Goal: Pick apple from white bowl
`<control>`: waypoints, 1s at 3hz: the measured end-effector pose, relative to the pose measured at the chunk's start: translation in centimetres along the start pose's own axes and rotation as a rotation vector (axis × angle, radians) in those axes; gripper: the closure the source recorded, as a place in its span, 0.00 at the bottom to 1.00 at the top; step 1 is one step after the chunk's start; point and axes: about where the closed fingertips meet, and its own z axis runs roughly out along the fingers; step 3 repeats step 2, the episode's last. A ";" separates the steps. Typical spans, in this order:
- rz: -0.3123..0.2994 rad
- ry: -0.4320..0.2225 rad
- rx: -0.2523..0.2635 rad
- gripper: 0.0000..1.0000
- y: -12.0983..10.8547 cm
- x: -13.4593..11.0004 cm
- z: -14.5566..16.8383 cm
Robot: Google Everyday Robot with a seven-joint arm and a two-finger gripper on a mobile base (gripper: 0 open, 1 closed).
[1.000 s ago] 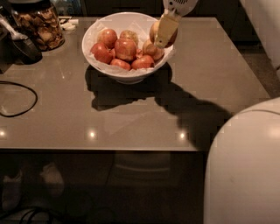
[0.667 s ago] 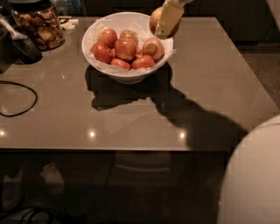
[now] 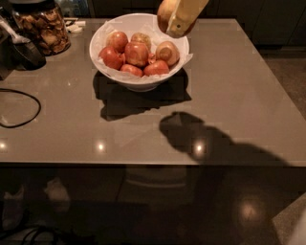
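The white bowl, lined with crumpled white paper, stands on the grey table toward the back and holds several apples, most deep red, one smaller pale tan-pink apple at its right. My gripper hangs at the top edge of the view, above the bowl's right rim. It is shut on the large pale yellow-tan apple, which is held clear of the bowl and partly covered by a tan finger.
A glass jar of brown snacks stands at the back left beside a dark object. A black cable loops at the table's left. The table's front edge runs across the middle; dark floor lies below.
My gripper has risen out of the bowl with the pale apple in it, and the arm has pulled up and out of the right side of the view.
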 end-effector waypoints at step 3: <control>-0.072 0.035 -0.041 1.00 4.3 2.0 1.6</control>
